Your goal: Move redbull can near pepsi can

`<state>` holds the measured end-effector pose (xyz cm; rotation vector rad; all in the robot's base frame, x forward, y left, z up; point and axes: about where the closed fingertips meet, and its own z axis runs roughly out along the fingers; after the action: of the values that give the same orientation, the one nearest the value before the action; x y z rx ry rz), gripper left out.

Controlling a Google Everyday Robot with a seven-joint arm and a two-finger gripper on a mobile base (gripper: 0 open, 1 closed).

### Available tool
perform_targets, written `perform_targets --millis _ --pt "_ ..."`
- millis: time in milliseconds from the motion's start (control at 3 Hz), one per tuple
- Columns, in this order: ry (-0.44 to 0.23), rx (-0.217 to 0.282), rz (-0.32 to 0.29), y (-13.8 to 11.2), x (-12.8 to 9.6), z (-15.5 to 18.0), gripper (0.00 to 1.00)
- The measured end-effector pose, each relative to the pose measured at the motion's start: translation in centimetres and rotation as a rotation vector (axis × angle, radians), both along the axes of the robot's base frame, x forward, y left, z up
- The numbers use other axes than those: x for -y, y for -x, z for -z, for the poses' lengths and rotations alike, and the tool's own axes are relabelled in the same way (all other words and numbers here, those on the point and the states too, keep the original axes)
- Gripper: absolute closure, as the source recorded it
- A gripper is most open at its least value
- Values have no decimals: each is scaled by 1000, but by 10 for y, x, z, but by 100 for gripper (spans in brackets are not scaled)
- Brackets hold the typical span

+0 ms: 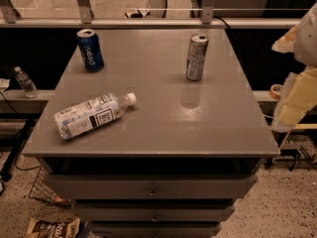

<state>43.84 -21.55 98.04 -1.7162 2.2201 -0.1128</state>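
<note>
"Redbull can (197, 57) is standing upright at the table's (163, 128) back right, well apart from the pepsi can (90, 49)."
"Gripper (296, 103) is hovering beside the right edge; its state cannot be told."

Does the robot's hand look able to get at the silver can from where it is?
Probably yes. The hand hangs beyond the right edge of the table, and the redbull can stands upright on that side with nothing between them; the bottle lies further left.
</note>
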Motion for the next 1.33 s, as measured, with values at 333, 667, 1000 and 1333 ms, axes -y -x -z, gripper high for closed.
perform_targets --millis 333,667,1000,1333 --pt "-4 5 0 -1 -1 -1 0" --pt "-105 4 -16 -30 -21 9 0" --pt "-254 -11 -11 -67 -50 29 0" --pt "-254 -11 -11 -67 -50 29 0"
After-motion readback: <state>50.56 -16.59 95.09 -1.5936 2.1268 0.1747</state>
